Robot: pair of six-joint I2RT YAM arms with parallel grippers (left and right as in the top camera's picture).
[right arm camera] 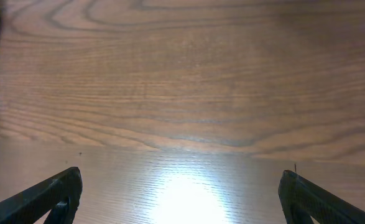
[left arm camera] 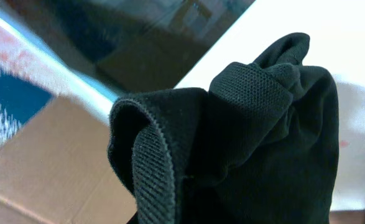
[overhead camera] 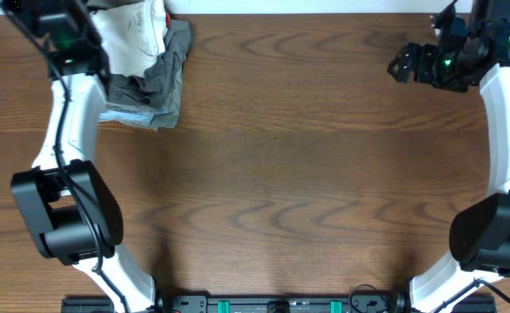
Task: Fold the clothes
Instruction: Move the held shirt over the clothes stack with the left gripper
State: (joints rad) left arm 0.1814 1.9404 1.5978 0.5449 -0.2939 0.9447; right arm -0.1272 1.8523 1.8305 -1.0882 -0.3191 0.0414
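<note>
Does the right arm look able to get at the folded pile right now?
Probably not: nothing blocks the table between, but the folded pile lies across it, beside the left arm.

The black garment (left arm camera: 250, 143) fills the lower right of the left wrist view, runs off the bottom edge and hides the fingers of the left gripper (overhead camera: 59, 30); it is probably pinched there. Behind it a cardboard box (left arm camera: 51, 162) is blurred. At the overhead's upper left, the left arm (overhead camera: 63, 104) covers part of the folded pile (overhead camera: 155, 87).
</note>
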